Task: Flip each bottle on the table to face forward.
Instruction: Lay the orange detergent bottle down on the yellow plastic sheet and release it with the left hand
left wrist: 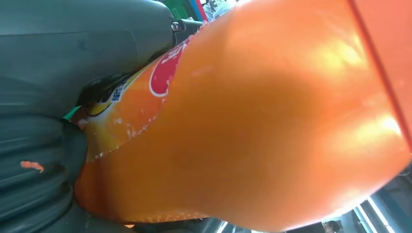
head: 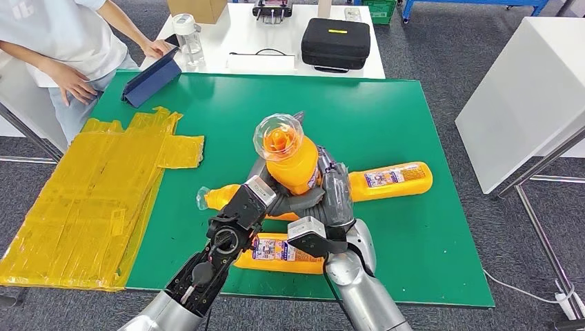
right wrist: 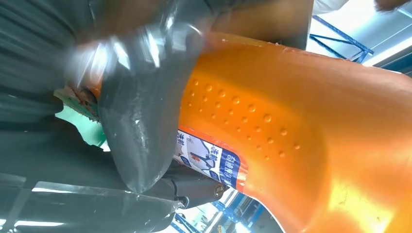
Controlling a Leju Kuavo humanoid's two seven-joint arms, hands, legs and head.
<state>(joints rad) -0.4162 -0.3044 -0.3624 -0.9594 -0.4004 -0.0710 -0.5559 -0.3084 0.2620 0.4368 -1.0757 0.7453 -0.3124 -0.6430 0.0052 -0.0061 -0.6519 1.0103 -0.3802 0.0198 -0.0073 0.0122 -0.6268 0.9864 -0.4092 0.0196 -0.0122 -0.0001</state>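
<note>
- An orange plastic bottle with a clear domed cap stands raised over the middle of the green table mat, cap end tilted up toward the head camera; the right robot hand holds it.
- The left hand is open at the bottle's lower body on the left — its fingers are mostly hidden behind the bottle in the head view, and the left wrist view shows grey hand parts pressed against the orange body.
- The right hand grips from the right; in the right wrist view a thick grey thumb lies across the dimpled orange surface, blurred near its upper part.
- The held bottle's label is cut off in both wrist views; its print is too small to read.
- Three more orange bottles lie on their sides on the mat: one to the right with its label showing, one to the left, largely hidden by the left arm, with only its clear cap end plain, and one nearest the robot, partly covered by both wrists.
- Crumpled yellow plastic sheets cover the mat's left side.
- A person in a white top stands at the far left, a hand on a dark blue tablet case; the head is cut off by the picture's edge.
- A black zipped case sits on the white table beyond.
</note>
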